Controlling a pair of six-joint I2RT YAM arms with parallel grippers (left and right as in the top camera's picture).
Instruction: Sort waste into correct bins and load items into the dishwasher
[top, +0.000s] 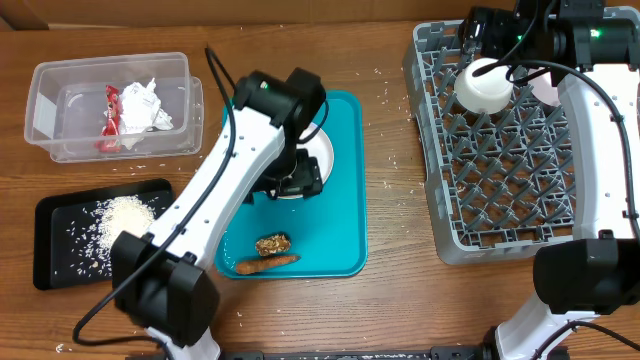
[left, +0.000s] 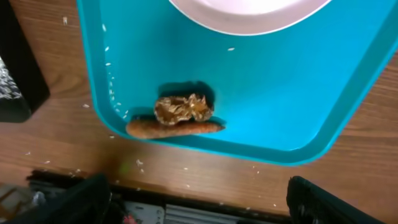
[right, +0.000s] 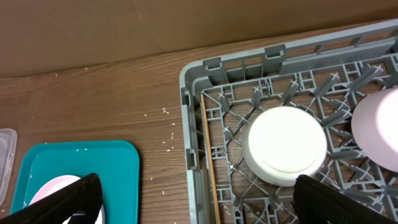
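Waste is looked down on by the left gripper (left: 199, 202), whose fingers are spread wide with nothing held between them. Just below it, at the near end of the teal tray (left: 298, 93), two food scraps are seen: a crumpled brown lump (left: 182, 109) and a long orange stick (left: 174, 129), which may be a carrot. The two scraps are touching. A white plate (left: 249, 15) is set at the far end of the same tray.

On the other side, the right gripper (right: 202, 202) is also held open and empty. Under it a white bowl (right: 286, 146) is sat in the grey dish rack (right: 193, 124), and a pink dish (right: 379, 127) is placed just beside it.

The sorting step seems to be in hand, with the bowl judged as loaded. Next, the left gripper would likely need to be lowered over one scrap and closed on it alone, so the other is not dragged. That scraps belong in the black tray (top: 60, 215), where rice (top: 125, 212) is piled, is only a guess. Wrappers (top: 135, 108) are kept in the clear bin (top: 45, 110).
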